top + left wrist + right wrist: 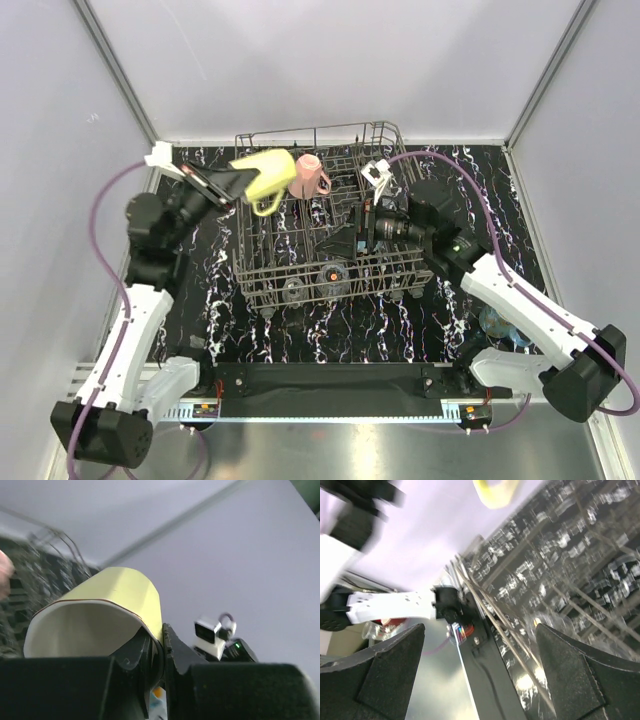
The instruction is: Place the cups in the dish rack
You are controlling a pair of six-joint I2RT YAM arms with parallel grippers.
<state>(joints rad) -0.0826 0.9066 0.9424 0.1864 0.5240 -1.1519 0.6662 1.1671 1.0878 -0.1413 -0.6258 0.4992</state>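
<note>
The dark wire dish rack (pixel 380 262) stands in the middle of the black marbled table. My left gripper (pixel 238 181) is shut on the rim of a yellow mug (pixel 266 172) and holds it on its side above the rack's far left corner. In the left wrist view one finger is inside the yellow mug (pixel 115 597) and one outside, at my left gripper (pixel 164 636). A pink mug (pixel 308 177) sits in the rack's back row. My right gripper (pixel 345 241) is open and empty over the rack's middle; it also shows in the right wrist view (pixel 479 630), above the rack wires (pixel 492 617).
Small clear glasses (pixel 333 272) stand in the rack's front row. A light blue mug (pixel 497 323) sits in the rack, partly hidden by my right gripper. White walls close in the back and sides. The yellow mug's handle (pixel 495 492) shows in the right wrist view.
</note>
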